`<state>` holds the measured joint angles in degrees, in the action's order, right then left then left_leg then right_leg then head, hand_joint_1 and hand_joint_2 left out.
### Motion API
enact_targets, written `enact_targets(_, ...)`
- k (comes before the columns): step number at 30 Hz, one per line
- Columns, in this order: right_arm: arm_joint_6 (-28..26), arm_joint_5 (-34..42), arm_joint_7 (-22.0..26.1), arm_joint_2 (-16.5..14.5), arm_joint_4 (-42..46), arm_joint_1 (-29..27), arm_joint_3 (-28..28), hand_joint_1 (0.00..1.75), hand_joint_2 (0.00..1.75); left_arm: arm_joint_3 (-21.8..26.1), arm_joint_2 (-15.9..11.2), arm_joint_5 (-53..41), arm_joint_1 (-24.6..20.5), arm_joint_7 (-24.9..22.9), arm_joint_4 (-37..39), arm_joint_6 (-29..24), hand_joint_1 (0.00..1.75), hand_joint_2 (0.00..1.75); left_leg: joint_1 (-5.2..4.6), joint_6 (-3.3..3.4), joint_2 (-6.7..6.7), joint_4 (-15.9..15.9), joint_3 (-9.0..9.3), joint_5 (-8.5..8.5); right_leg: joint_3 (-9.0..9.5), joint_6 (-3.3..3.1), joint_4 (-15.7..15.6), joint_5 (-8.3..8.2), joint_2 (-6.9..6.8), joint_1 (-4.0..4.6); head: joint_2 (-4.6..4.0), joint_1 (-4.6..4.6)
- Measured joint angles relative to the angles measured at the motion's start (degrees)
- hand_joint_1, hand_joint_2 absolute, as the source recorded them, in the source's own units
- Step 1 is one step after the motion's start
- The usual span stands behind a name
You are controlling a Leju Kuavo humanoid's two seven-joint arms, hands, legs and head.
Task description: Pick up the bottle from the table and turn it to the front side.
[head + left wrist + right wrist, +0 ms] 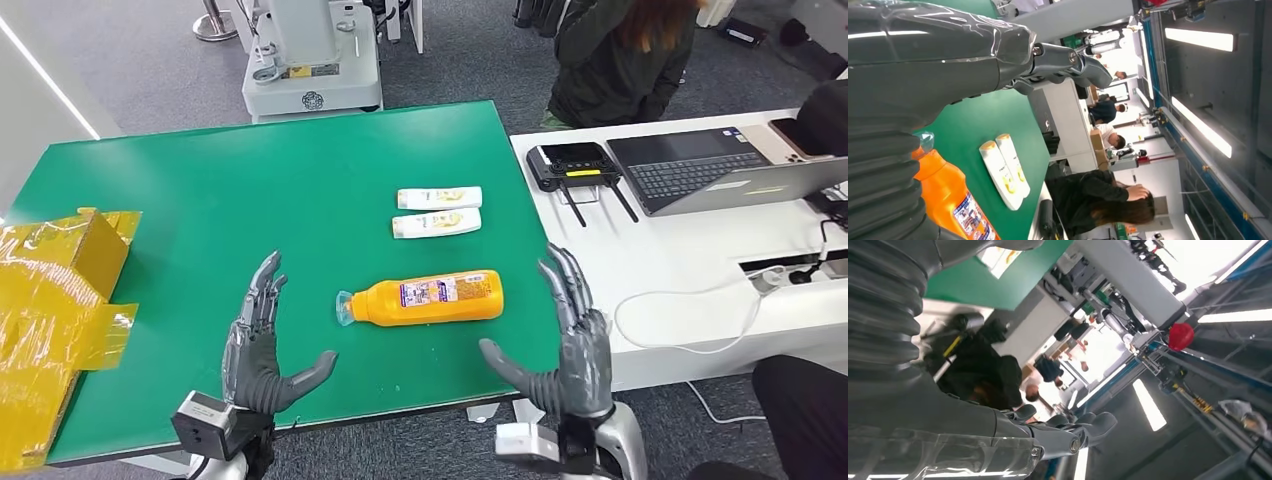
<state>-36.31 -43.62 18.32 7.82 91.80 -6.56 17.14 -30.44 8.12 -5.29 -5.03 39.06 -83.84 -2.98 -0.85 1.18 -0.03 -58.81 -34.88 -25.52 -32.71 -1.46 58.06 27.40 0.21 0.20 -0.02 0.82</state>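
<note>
Green matting covers the surface (200, 200) under the head view, with a white desk beside it at three o'clock. Nearest, at seven o'clock, the left hand (262, 345) hovers with fingers spread wide and thumb out, holding nothing. At five o'clock the right hand (568, 345) mirrors it, equally wide and empty. Between them, just past the fingertips toward the centre, the orange bottle (430, 298) lies on its side, cap pointing to nine o'clock, touched by neither hand. Farther out, toward twelve o'clock, two white tubes (438, 211) lie side by side, near the bottle but apart from it. Crumpled yellow packaging (60, 290) sits at nine o'clock. A person (620, 60) sits beyond at one o'clock.

The bottle looks smooth and round, so a one-sided push would likely roll it toward the tubes, and a loose grip could let it slip while turning.
</note>
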Motion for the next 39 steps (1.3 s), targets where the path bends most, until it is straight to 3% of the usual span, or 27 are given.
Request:
enact_targets(5,1.78,-1.67,-1.43,0.22,-7.22,6.92,0.05,0.00,1.75,-0.14,0.40,0.13,-0.52,-0.06,0.85,0.09,0.00,1.75,0.00,0.03,-0.07,-0.02,-0.03,0.05,0.00,0.00,0.01,0.00,-0.05,0.00,0.00,0.01)
enact_targets(16,12.86,-4.85,-9.61,-0.72,-24.17,22.03,4.05,0.00,1.75,-0.14,0.40,0.09,-0.87,-0.24,2.01,0.75,0.00,1.75,0.00,0.00,-0.04,-0.02,-0.05,0.08,-0.03,0.00,0.04,0.00,0.00,0.01,0.00,-0.01)
enact_targets(29,25.23,-1.23,-13.06,-1.54,-31.53,27.34,6.30,0.00,1.75,-0.14,0.34,-0.17,-1.29,-1.52,2.52,1.52,0.00,1.75,0.00,0.01,-0.11,-0.02,-0.09,0.07,-0.05,0.01,0.03,0.01,-0.07,0.00,0.00,0.00)
enact_targets(35,37.07,0.63,-15.06,-1.59,-36.18,30.70,8.20,0.00,1.75,-0.14,0.34,0.85,-1.82,-4.00,2.93,3.72,0.00,1.75,0.00,0.01,-0.09,-0.02,-0.08,0.08,-0.04,0.00,0.03,-0.01,-0.06,0.00,0.00,-0.01)
enact_targets(39,40.39,1.12,-14.65,-1.38,-39.64,33.21,9.43,0.00,1.75,-0.14,0.34,1.54,-1.94,-4.90,3.15,5.07,0.00,1.75,0.00,0.01,-0.10,-0.04,-0.07,0.09,-0.05,0.00,0.03,-0.01,-0.06,0.00,0.00,0.00)
